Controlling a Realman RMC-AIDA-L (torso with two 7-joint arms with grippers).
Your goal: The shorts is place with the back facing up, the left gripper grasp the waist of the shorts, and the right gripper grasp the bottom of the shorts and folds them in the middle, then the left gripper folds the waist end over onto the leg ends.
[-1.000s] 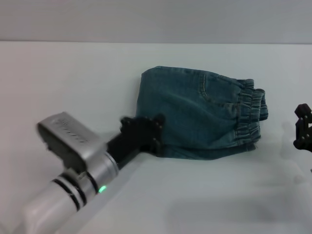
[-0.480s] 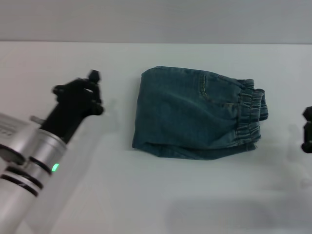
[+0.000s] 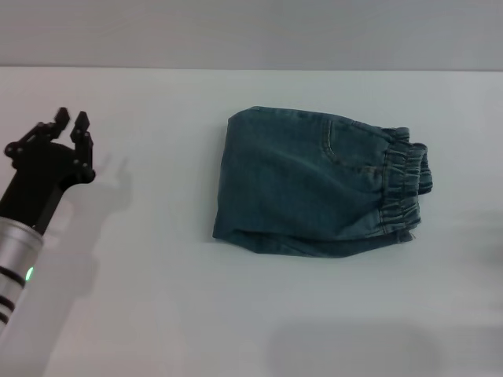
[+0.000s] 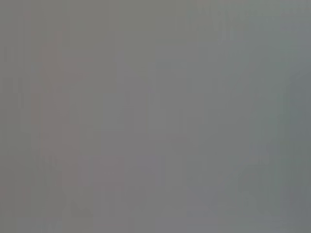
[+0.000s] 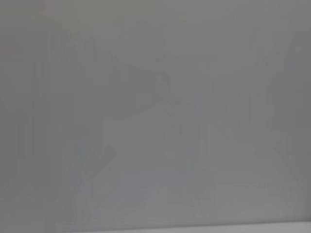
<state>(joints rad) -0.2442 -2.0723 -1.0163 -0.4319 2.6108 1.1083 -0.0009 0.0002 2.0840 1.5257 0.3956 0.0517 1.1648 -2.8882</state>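
Head view: denim shorts folded into a compact packet, flat on white desk. Elastic waistband on packet's right edge, stacked over layers beneath; fold edge on packet's left. Left gripper well apart to the left of shorts, over bare desk, black fingers slightly spread, pinching nothing; silver arm running off toward lower-left corner. Right gripper out of sight in every view.
Left wrist view: uniform grey, no object discernible.
Right wrist view: pale grey surface only, no object discernible.
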